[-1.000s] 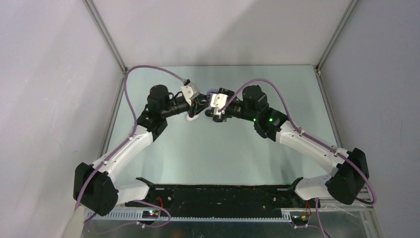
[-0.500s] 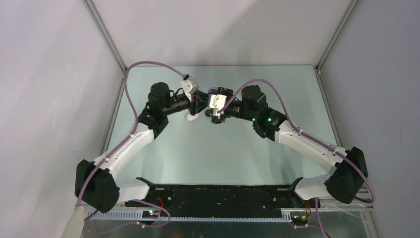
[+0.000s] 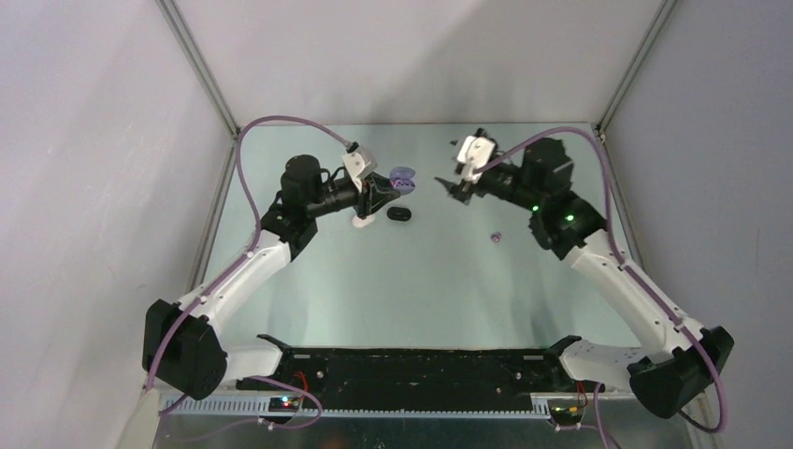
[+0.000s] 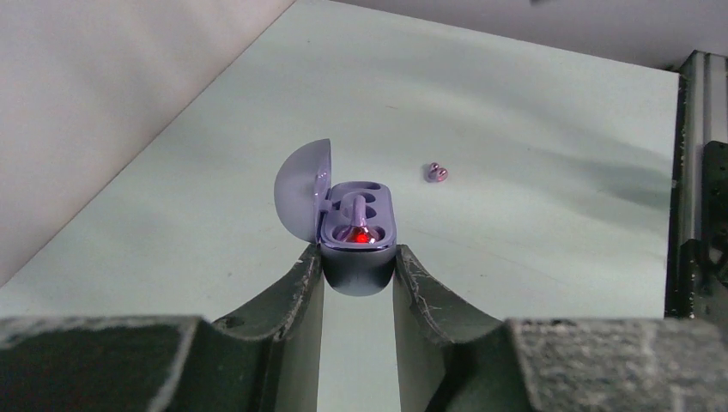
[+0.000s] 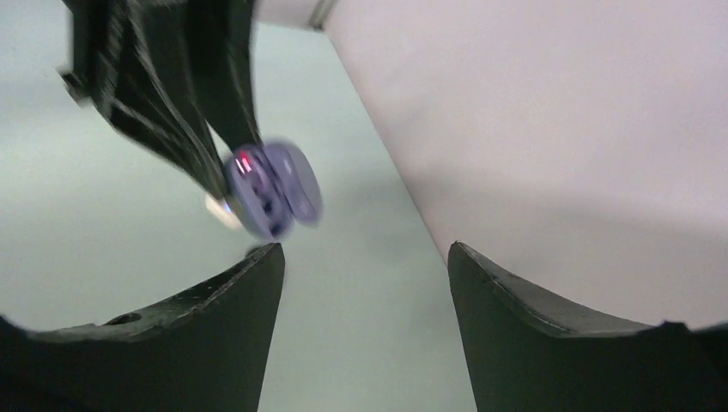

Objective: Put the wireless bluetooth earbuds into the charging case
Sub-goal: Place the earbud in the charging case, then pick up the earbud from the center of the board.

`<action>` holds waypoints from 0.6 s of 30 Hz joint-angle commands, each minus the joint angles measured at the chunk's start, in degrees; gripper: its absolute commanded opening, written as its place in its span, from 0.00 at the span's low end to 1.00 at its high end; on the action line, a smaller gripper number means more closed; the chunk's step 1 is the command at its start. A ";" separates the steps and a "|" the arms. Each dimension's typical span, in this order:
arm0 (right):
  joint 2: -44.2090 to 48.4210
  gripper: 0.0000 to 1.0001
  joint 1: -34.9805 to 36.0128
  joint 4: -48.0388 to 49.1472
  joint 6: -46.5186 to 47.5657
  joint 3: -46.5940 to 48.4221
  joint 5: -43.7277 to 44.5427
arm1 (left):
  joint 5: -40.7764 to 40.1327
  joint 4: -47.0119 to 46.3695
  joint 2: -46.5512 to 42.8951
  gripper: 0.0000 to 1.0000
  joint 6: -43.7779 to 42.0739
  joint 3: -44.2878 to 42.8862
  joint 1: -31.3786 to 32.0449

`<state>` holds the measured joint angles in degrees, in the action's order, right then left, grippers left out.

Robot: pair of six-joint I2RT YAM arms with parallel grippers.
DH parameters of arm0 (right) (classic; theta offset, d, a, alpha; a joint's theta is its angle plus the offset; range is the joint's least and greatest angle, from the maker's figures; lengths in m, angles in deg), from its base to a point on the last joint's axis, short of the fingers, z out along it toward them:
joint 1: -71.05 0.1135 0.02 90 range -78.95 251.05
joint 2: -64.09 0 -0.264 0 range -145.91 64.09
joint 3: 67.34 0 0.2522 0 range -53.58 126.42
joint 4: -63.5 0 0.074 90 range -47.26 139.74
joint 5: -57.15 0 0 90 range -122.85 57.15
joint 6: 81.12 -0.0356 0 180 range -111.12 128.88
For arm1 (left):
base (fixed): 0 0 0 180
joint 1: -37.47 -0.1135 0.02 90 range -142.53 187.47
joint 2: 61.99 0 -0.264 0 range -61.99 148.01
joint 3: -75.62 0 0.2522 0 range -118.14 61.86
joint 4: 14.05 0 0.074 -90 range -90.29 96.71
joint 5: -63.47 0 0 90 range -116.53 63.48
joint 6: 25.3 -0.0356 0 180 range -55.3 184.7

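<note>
- Lavender case (image 4: 357,270) clamped at its near end in the left gripper (image 4: 357,257), jaws pressed against both flanks of the shell.
- Seems held well above the pale green table (image 3: 374,281), out over the far middle of it as seen from above.
- Lid (image 4: 302,193) swung open, standing upright on the left of the case in the left wrist view.
- Seated bud (image 4: 354,225), lavender, lying in one well of the case, with a red light glowing at its near end.
- Loose bud (image 3: 497,237), lavender too, resting on the table well apart from the case, on the right arm's side and nearer the bases.
- Right gripper (image 5: 365,266) with jaws spread wide and nothing between them; only table and wall visible in the gap.
- Points toward the case from the right, near it but not touching, at about the same depth on the table.
- Right wrist view blurred: case and left gripper show as a smear up and left of the open jaws.
- Black oval (image 3: 398,214) flat on the table, just on the near side of the left gripper's tip; bigger than the loose bud, too small from above to tell more.
</note>
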<state>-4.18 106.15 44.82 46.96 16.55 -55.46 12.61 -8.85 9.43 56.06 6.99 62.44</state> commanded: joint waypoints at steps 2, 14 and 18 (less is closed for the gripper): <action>-1.99 0.71 -11.68 -24.38 5.23 4.31 -10.76 | -1.41 1.35 -0.89 0.00 -2.29 -2.33 -1.86; -31.31 0.40 -20.33 -54.80 24.63 19.03 -5.10 | -2.22 4.67 -2.91 0.00 -3.46 -2.51 -3.78; -38.92 0.33 -20.76 -52.61 20.80 22.81 1.53 | -2.60 4.79 -4.14 0.00 -3.14 -2.32 -3.92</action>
<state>-38.61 85.62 -4.28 67.92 34.58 -60.90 10.71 -3.47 8.30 54.05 6.99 58.92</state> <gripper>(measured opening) 0.356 0.338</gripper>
